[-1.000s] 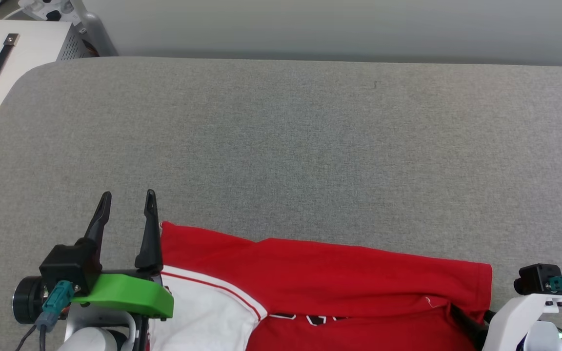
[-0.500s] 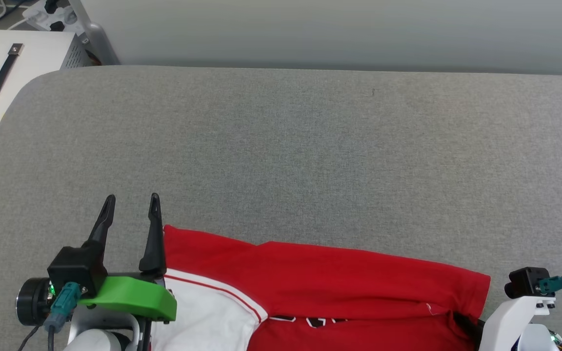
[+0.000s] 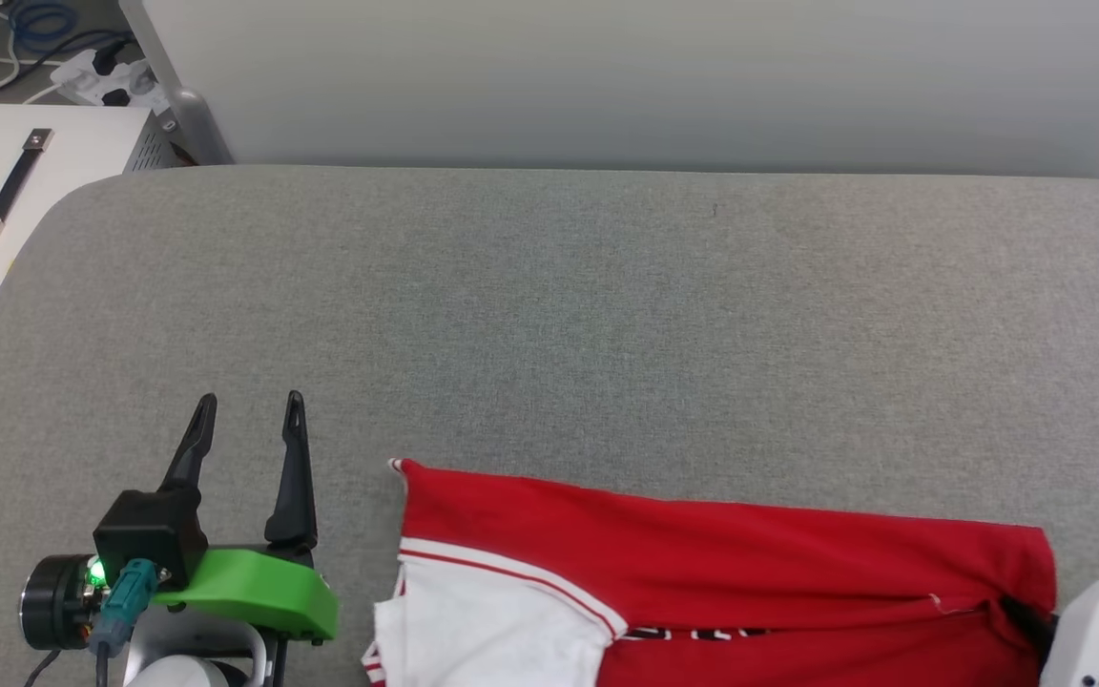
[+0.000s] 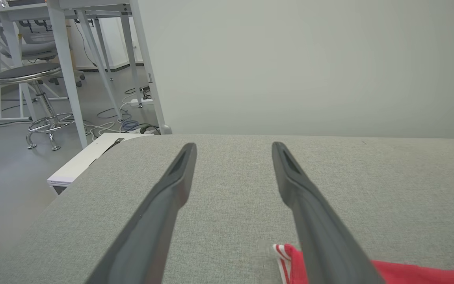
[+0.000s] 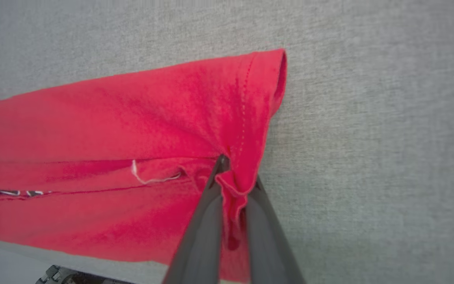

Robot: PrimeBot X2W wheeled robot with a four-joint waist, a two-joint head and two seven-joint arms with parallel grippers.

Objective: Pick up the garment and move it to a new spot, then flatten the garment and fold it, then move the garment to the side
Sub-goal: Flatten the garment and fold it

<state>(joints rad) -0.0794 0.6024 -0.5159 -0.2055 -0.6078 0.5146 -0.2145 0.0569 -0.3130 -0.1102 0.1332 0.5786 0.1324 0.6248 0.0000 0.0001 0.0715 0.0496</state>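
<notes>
Garment [image 3: 750, 553]: lies along the near edge of the grey tabletop [image 3: 549, 315], long axis across the head view. The far side is turned over onto the front as a plain red band. White sleeve [image 3: 483, 620] at its left end; a sliver of black print shows at the fold line

Right claw [image 5: 237, 173]: pressed together, pinching a pucker of red cloth at the hemmed right-hand end, fingers coming in from the near side. Judged a one-end hold for sliding the folded piece sideways without opening the fold. Cloth bunches only at the pinch, the rest is flat

Left claw [image 3: 251, 401]: spread wide, empty, well above the tabletop near the sleeve end, apart from the cloth; likely standing off so it does not snag

Risk: a pull from one end may skew the band
</notes>
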